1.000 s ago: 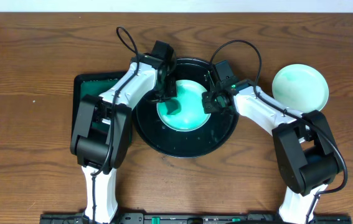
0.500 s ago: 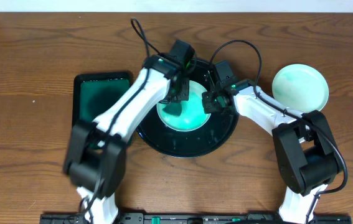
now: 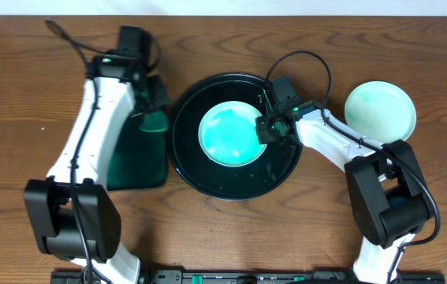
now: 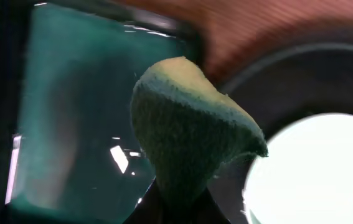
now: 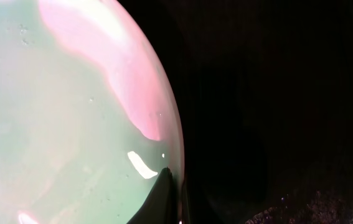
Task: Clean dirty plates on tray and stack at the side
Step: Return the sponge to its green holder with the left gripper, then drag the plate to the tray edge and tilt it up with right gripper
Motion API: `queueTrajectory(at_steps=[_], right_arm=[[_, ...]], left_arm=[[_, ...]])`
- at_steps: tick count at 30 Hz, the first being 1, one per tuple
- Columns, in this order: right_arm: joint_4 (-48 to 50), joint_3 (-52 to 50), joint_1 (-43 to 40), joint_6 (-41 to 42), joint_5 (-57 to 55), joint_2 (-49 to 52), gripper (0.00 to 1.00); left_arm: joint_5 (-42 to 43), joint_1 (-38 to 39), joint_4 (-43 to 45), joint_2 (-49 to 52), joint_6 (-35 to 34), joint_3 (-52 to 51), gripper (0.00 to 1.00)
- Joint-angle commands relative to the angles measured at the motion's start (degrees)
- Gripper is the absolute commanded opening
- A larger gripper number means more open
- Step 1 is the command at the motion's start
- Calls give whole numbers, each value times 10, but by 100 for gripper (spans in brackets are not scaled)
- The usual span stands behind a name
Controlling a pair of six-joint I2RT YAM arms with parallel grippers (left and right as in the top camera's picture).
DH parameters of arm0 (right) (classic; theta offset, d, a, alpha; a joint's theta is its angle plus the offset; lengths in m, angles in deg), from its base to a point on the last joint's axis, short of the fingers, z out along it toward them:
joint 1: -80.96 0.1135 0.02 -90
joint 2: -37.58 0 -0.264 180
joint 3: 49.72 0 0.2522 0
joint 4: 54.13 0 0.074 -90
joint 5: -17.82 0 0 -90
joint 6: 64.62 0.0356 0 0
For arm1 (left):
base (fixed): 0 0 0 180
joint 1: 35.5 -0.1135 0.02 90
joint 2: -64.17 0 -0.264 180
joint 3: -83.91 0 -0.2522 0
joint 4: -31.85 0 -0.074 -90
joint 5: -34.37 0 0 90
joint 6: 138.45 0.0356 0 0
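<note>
Left gripper (image 3: 150, 96) clamps sponge (image 4: 188, 137) tight, green tray (image 3: 132, 162) beneath fingers; right gripper (image 3: 266, 130) pinched closed on rim of plate (image 3: 227, 134), plate flat in tray (image 3: 207, 183) (aqua film showing); probable step: sponge being put back in green tray; next calls for steady lift toward side plate (image 3: 379, 110), outboard of right fingers.

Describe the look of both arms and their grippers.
The left arm and right arm have white link shells between bulky black joint housings. A thin black cable loops over each wrist, and a small green light glows on the right one. The left gripper and right gripper are black.
</note>
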State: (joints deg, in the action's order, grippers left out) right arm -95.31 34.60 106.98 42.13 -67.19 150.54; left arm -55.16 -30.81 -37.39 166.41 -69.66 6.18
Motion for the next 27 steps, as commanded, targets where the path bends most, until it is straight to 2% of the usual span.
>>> queueTrajectory(at_steps=[1, 4, 9, 11, 12, 15, 17, 21, 24, 27], right_arm=[[-22, -21, 18, -9, 20, 24, 1], [-21, -21, 18, -9, 20, 24, 1], [-22, -21, 18, -9, 20, 24, 1], [-22, -21, 18, -9, 20, 24, 1], [-22, -21, 18, -9, 20, 24, 1], [-22, -21, 18, -9, 20, 24, 1], [-21, -21, 18, -9, 20, 24, 1], [-17, -20, 19, -22, 28, 18, 1], [-9, -19, 18, -48, 28, -27, 1], [-8, -19, 19, -68, 25, -81, 2]], left_arm=[[-9, -58, -5, 8, 2, -27, 7], [-9, -97, -2, 23, 12, -60, 7], [-9, -113, 7, 67, 12, -86, 7], [-9, -112, 7, 88, 12, -86, 10], [-8, -112, 7, 94, 12, -86, 17], [27, -112, 16, 96, 31, -86, 50], [57, -112, 20, 96, 36, -86, 66], [129, -112, 19, 96, 45, -85, 72], [187, -112, 17, 95, 45, -86, 77], [197, -112, 15, 95, 44, -86, 78]])
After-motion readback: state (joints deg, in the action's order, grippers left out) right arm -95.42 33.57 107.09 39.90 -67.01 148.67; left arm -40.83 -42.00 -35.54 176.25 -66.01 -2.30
